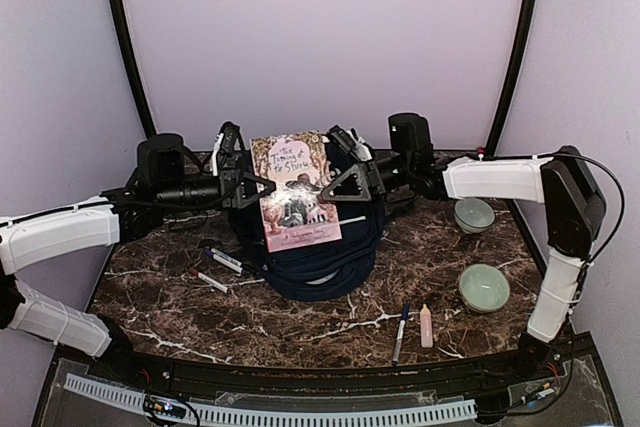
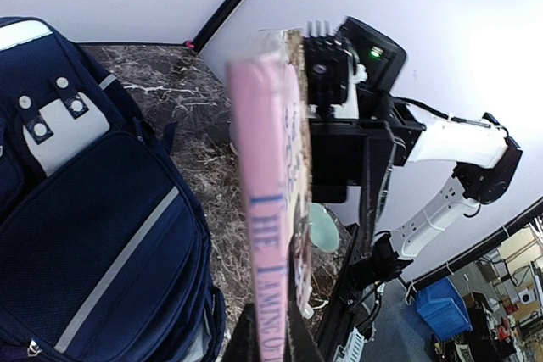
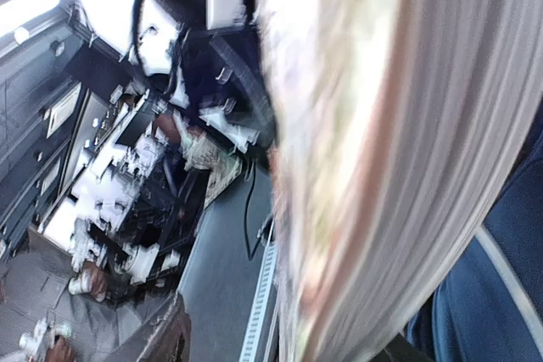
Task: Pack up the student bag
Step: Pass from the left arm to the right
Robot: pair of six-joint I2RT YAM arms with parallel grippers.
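Student bag (image 1: pixel 322 265): navy-blue backpack, centre of the top frame, lying on the table (image 1: pixel 300 322) between the two arms. In the left wrist frame it fills the left half (image 2: pixel 93 209), showing a white patch with buckles and a pale stripe.
Book (image 1: pixel 297 192): pink cover, tilted upright over the bag's upper part and overlapping it in the top frame. The spine faces the left wrist camera (image 2: pixel 271 175), with lettering that begins "THE TAMING".
Left gripper (image 1: pixel 258 188): at the book's left edge, fingers pressed together on the book, which rises from between them in its wrist frame.
Right gripper (image 1: pixel 341 184): against the book's right edge. Its wrist frame is blurred and filled by the page edges (image 3: pixel 382 142), so I cannot tell whether it is clamped or apart.
Upper bowl (image 1: pixel 474 214): pale green, right of the bag.
Lower bowl (image 1: pixel 484 287): pale green, below the upper one, apart from it.
Marker (image 1: pixel 224 260): just left of the bag.
Second marker (image 1: pixel 208 280): lower left of the first.
Pen (image 1: pixel 401 331): lower right of the bag.
Pink stick (image 1: pixel 426 325): just right of the pen.
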